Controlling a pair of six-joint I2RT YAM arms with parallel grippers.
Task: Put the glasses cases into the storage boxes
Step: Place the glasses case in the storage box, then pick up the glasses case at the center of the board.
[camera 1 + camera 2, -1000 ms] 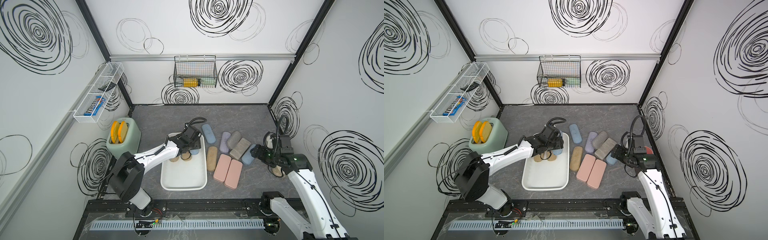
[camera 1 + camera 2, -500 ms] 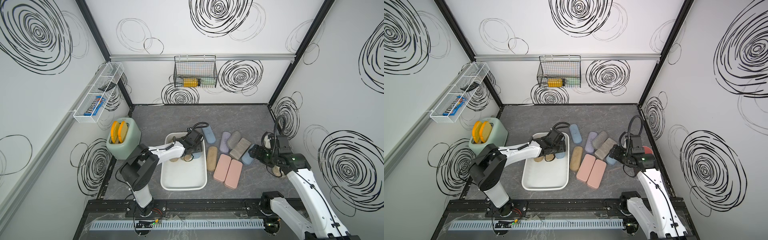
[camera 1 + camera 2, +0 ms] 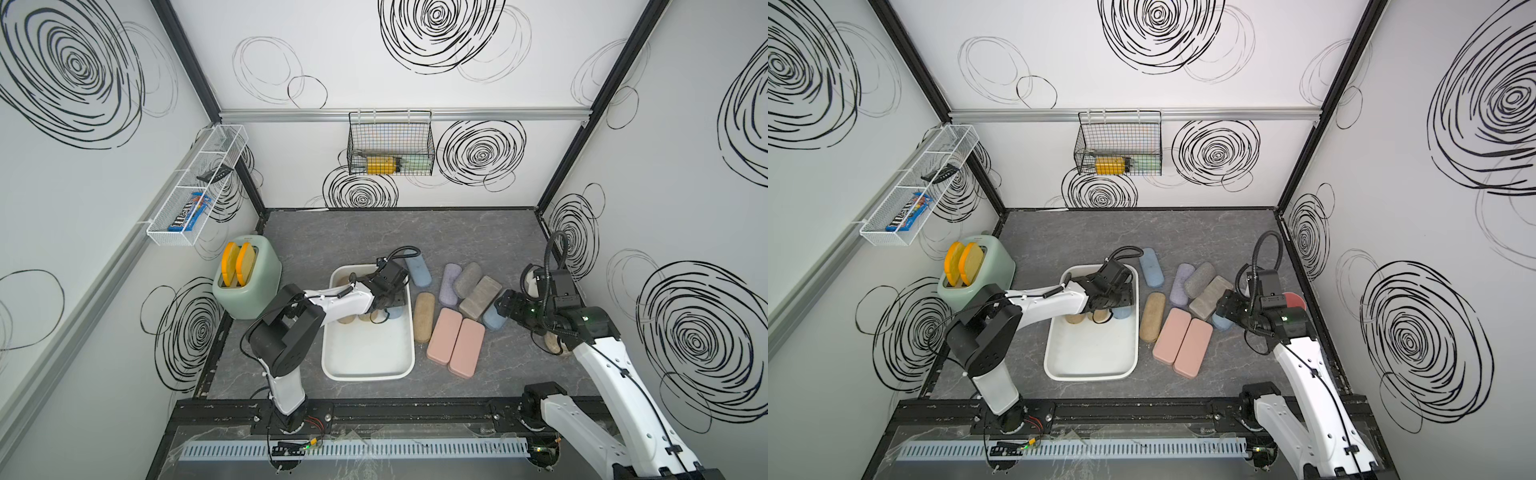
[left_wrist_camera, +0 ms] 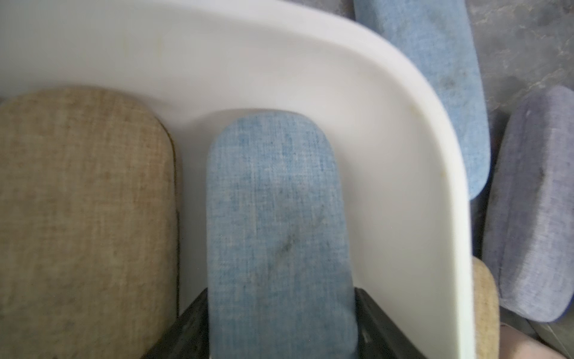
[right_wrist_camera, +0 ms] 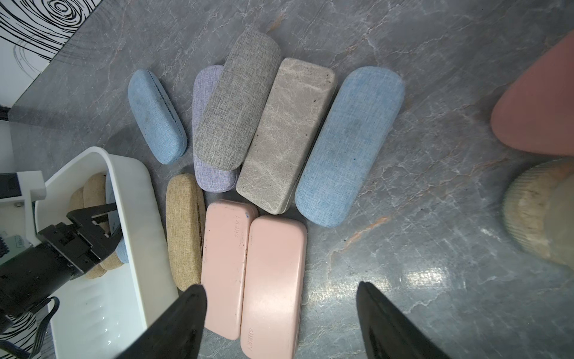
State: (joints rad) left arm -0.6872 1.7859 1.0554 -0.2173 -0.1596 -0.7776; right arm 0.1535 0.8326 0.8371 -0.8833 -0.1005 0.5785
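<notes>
Because my left gripper (image 4: 279, 293) pinches blue case (image 4: 273, 192), long axis straight out from my grip, low in bin (image 4: 413, 149) corner beside tan case (image 4: 84, 202), letting go looks next. My right gripper (image 5: 281, 286) spread, empty, above pink cases (image 5: 273, 267); long axes cross my closing line.

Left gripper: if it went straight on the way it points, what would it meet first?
The corner wall of the white tray. The left gripper, its jaws on a blue case, points into that corner; the case's tip would likely touch first, though depth is unclear.
</notes>
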